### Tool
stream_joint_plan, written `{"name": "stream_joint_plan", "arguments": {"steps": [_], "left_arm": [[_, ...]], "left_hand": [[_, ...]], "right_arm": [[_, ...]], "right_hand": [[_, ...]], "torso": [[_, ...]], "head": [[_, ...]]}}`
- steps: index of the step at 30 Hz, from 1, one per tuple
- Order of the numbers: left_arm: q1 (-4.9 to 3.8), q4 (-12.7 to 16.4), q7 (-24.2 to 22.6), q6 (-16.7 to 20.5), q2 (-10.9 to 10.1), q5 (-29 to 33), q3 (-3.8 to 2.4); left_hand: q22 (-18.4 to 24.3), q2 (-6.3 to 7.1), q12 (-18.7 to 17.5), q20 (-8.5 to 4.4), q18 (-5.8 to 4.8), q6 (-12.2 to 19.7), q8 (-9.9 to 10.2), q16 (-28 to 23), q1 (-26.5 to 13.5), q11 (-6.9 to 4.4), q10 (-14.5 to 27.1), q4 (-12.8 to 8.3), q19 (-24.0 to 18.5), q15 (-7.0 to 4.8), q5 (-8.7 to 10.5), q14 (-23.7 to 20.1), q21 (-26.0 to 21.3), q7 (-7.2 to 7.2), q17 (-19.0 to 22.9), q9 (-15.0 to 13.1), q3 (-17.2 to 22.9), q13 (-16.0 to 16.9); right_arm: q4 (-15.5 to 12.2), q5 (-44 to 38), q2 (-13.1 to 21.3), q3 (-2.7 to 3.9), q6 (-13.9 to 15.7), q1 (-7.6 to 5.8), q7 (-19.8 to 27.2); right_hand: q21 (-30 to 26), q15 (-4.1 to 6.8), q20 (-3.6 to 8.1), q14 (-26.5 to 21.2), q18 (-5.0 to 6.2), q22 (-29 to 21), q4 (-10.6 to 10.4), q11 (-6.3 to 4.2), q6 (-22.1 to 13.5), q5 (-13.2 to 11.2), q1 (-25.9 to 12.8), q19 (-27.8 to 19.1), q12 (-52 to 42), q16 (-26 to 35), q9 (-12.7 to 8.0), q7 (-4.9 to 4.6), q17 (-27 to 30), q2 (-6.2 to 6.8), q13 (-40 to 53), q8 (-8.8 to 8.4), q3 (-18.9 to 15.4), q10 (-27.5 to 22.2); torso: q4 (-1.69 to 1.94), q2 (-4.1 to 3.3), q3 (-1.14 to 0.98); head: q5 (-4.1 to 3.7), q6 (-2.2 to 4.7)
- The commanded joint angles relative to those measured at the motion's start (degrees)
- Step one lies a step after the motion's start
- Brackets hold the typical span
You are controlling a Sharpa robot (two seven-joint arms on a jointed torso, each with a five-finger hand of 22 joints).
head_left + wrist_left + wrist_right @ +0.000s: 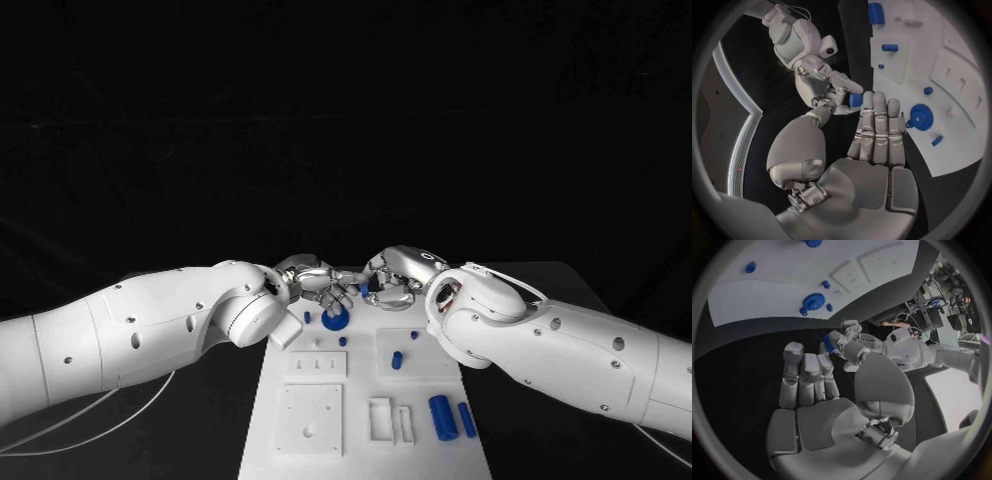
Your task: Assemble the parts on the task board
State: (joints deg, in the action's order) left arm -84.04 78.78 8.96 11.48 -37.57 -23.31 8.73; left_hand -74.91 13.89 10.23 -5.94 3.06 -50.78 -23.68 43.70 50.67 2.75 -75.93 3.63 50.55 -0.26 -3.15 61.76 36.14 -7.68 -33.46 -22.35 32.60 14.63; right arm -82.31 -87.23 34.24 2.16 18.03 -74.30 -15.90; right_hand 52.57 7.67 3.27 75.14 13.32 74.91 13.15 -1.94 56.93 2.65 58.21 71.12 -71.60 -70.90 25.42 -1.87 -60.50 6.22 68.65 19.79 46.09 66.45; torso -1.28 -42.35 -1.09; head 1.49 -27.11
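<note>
The white task board [310,420] lies along the middle of the table. Both hands meet over its far end. My right hand [397,275] pinches a small blue part [856,100] at its fingertips; the part also appears as the blue part [828,344]. My left hand [310,282] faces it, its fingers [877,125] straight and side by side, with their tips right beside the part and the palm bare. Just below the hands, a round blue part [336,322] sits on the board.
Two long blue parts [443,415] lie near the board's near right corner. Smaller blue pieces [397,360] are spread over its middle. White raised blocks [315,365] with slots stand on the left half. Black table lies on both sides of the board.
</note>
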Motion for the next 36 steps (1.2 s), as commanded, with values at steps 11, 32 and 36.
{"name": "stream_joint_plan", "arguments": {"steps": [11,32,36], "left_arm": [[-0.06,-0.25,2.32,-2.48,0.75,-2.19,0.0],[-0.06,-0.45,2.33,-3.26,1.27,-2.43,0.01],[-0.06,-0.57,2.32,-3.19,1.28,-2.43,0.01]], "left_hand": [[-0.93,-0.78,-0.2,0.04,0.61,-0.81,0.21,0.04,1.93,0.01,0.26,-0.07,-0.35,-0.06,0.33,-0.42,0.15,0.01,0.07,-0.19,-0.9,0.49],[-0.79,-6.48,-0.19,-0.02,0.59,-2.11,0.14,0.4,5.75,-0.37,-0.5,-3.38,-0.6,-0.15,0.33,-0.42,0.43,0.53,0.27,-0.51,-3.99,1.51],[-0.75,-8.02,-0.09,-0.03,0.56,-2.6,0.05,0.46,6.56,-0.54,-0.88,-4.45,-0.63,-0.17,0.31,-0.4,0.45,0.72,0.33,-0.59,-4.23,1.74]], "right_arm": [[-0.65,-1.32,-0.44,-0.05,-1.25,-0.01,-0.76],[-0.54,-1.67,-1.51,-0.85,-2.37,0.0,-1.08],[-0.55,-1.67,-1.58,-0.92,-2.51,0.0,-1.14]], "right_hand": [[0.35,0.13,0.07,0.4,1.68,0.91,0.0,0.13,4.67,0.32,0.25,0.48,-0.07,-0.17,1.18,-2.59,-0.06,0.1,0.12,1.19,0.53,0.47],[0.36,0.13,0.04,0.4,1.68,0.91,-0.04,0.14,4.66,0.38,0.27,0.48,-0.04,-0.16,1.19,-2.6,-0.05,0.19,0.17,1.18,0.73,0.49],[0.36,0.12,0.03,0.4,1.68,0.91,-0.05,0.14,4.67,0.39,0.27,0.48,-0.05,-0.15,1.19,-2.6,-0.05,0.2,0.2,1.18,0.75,0.52]], "torso": [[-0.07,-0.07,0.02],[-0.05,-0.2,0.07],[-0.09,-0.2,0.08]], "head": [[0.07,-0.03],[-0.03,-0.13],[0.01,-0.23]]}}
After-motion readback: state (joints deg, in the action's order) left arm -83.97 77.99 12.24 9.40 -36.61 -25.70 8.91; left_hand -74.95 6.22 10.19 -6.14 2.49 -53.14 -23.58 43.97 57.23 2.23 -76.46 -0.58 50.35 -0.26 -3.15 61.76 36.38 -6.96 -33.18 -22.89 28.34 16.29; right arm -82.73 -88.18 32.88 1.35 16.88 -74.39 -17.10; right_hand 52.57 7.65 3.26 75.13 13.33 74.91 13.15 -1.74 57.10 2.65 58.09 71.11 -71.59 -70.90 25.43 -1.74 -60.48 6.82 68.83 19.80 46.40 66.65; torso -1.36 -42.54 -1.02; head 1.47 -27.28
